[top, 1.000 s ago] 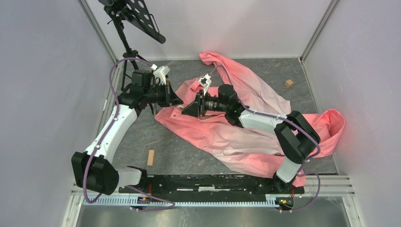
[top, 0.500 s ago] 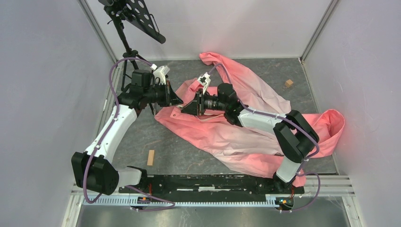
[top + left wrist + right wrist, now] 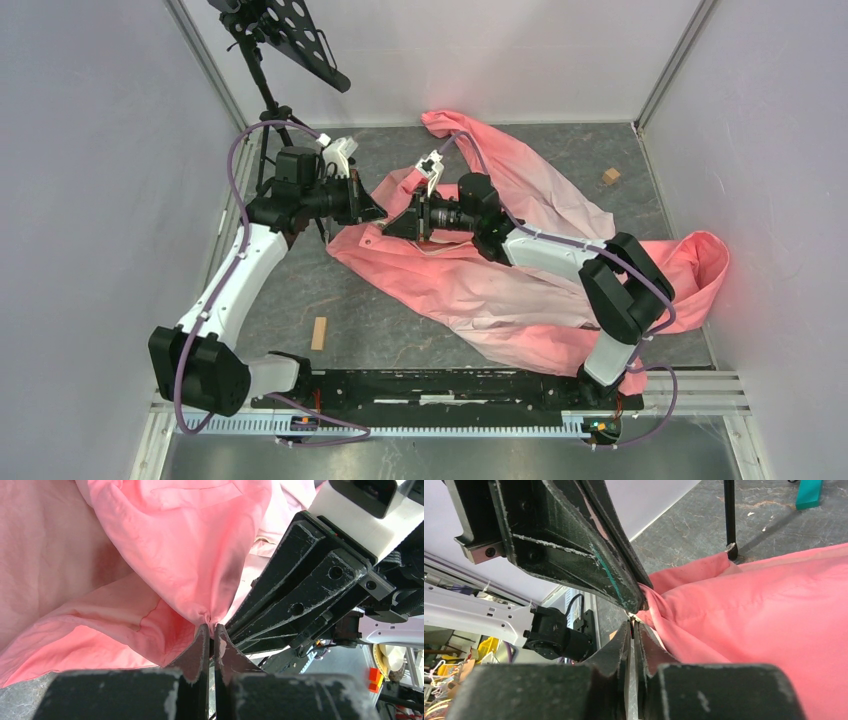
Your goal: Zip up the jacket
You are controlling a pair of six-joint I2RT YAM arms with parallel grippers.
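We see the jacket (image 3: 480, 290) spread in rumpled folds across the middle and right of the bench (image 3: 400, 335). One part runs to the far wall, and another lies bunched against the right wall. Its cloth is salmon pink, paling to whitish near the middle.

Both arms reach to the jacket's left end, where the two tools meet tip to tip. The left tool (image 3: 210, 630) has its fingers pressed together on a small gathered pinch of pink cloth, which puckers right at the tips. The right tool (image 3: 632, 627) is likewise pressed together, pinching the jacket's edge, and a thin pale strip shows in the slit between its fingers. The pictures don't let us tell if that strip is the zipper.

A wooden block (image 3: 319, 333) lies on the bench near the left arm, apart from the jacket. A small cube (image 3: 610, 176) sits far right, just beside the cloth. A black stand (image 3: 262, 80) rises at the far left.
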